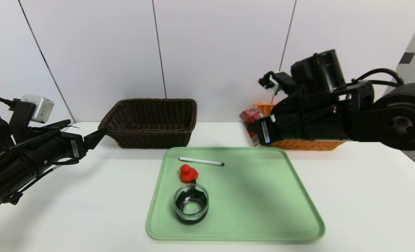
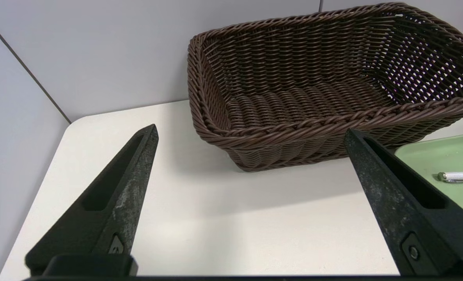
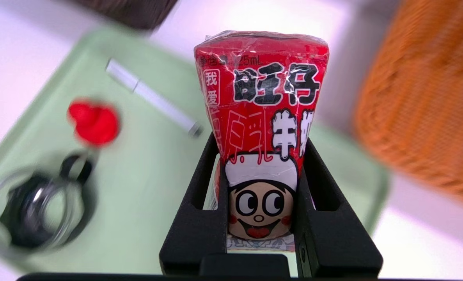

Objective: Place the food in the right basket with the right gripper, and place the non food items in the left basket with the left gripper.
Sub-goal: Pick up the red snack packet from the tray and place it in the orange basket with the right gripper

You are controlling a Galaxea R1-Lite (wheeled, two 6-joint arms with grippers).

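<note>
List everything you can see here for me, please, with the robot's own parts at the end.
table: one, white, under everything
tray: one, green, table centre
pen: one, white, far part of the tray
duck: one, red, on the tray beside the cup
cup: one, clear glass, near part of the tray
left basket: one, dark brown, nothing inside
right basket: one, orange, behind the right arm
drink carton: one, red, gripped, lifted
left tool: black, open, idle
right tool: black, clamping the carton

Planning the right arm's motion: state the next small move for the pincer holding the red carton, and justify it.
Probably carry it sideways over the orange-tan woven wicker basket, then open. The right pincer is shut on the small red drink carton with a cartoon face, lifted off the pale green plastic tray, with the basket right beside it. The left pincer waits open near the dark brown woven wicker basket.
</note>
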